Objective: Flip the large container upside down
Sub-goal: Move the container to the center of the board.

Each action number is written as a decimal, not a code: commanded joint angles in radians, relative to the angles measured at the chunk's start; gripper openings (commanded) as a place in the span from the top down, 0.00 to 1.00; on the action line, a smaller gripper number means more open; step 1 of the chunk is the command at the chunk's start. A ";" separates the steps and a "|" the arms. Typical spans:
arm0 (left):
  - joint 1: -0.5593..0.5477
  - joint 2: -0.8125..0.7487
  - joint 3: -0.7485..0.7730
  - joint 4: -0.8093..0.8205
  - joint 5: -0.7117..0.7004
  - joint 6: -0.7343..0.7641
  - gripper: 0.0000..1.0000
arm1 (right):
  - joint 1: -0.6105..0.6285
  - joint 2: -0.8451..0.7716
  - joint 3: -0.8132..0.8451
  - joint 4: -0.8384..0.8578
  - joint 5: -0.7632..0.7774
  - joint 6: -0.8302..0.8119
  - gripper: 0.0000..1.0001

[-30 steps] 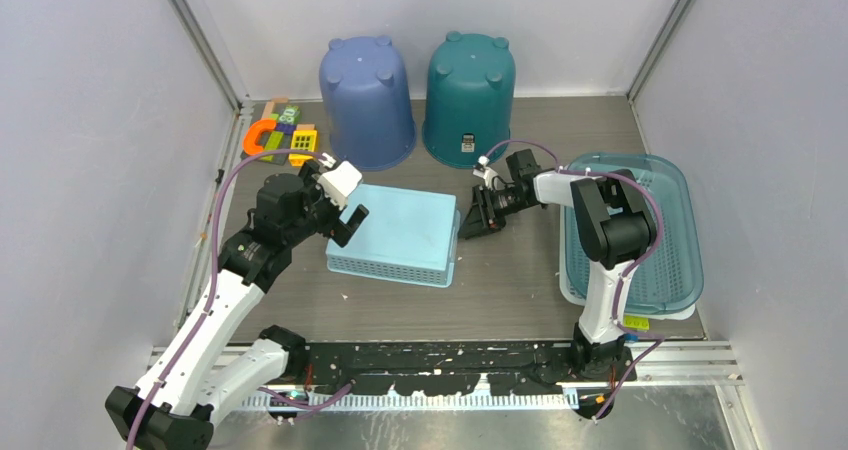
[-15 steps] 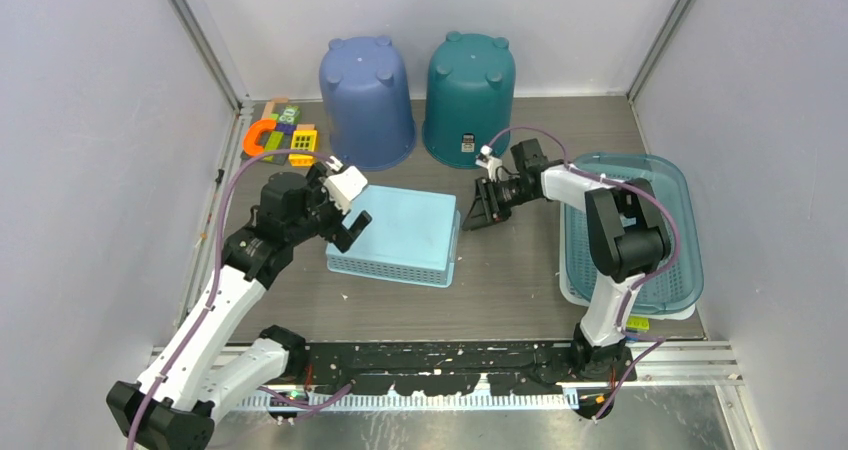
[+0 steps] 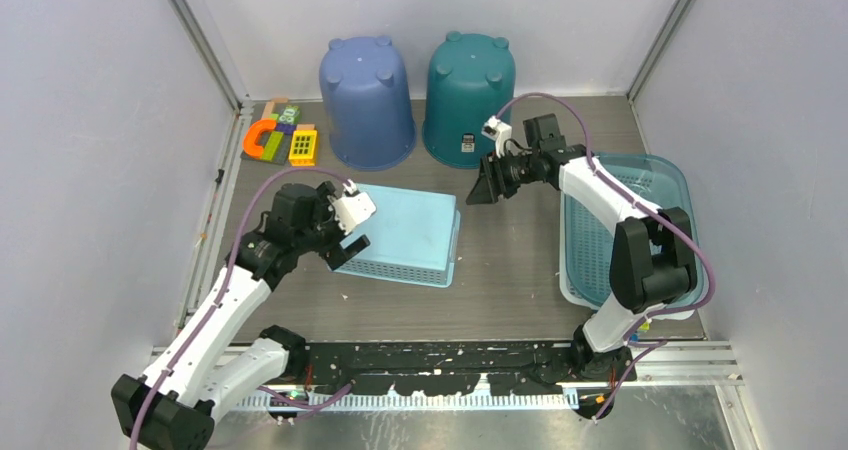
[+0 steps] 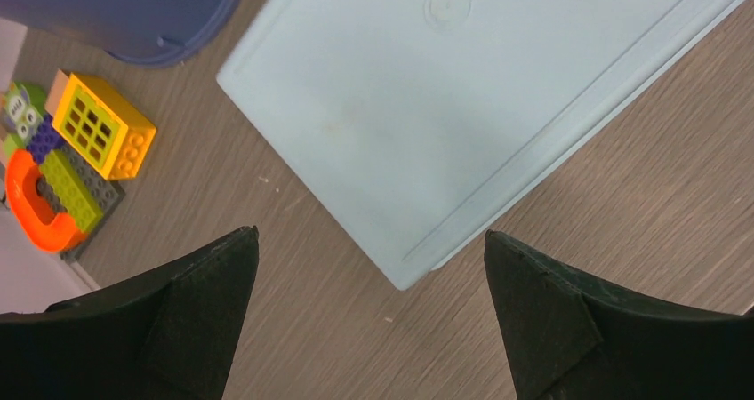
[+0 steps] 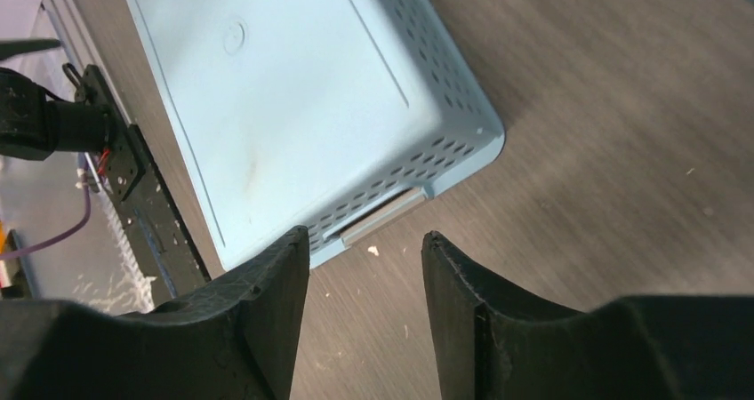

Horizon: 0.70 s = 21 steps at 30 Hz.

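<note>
A light blue perforated container [image 3: 400, 232] lies bottom up in the middle of the table, its flat base facing up. In the left wrist view its near corner [image 4: 445, 107] is seen from above, and in the right wrist view its holed side wall [image 5: 284, 98] shows. My left gripper [image 3: 348, 253] hovers over the container's near-left corner, open wide [image 4: 370, 233] with only table between the fingers. My right gripper [image 3: 482, 192] hangs apart from the container's far-right end, open [image 5: 365, 234] and holding nothing.
Two upturned buckets stand at the back, one blue [image 3: 366, 100] and one dark teal [image 3: 469, 95]. Toy blocks [image 3: 280, 140] lie at the back left. A translucent teal basket [image 3: 690, 220] sits upright on the right, under the right arm.
My right gripper drew back and up from the container's right end and its jaws widened. My left gripper slid toward me along the container's left end, still open.
</note>
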 commanded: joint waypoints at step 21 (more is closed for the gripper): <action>-0.017 0.017 -0.305 0.368 -0.311 0.107 0.00 | 0.154 0.215 0.298 0.000 0.074 -0.041 0.28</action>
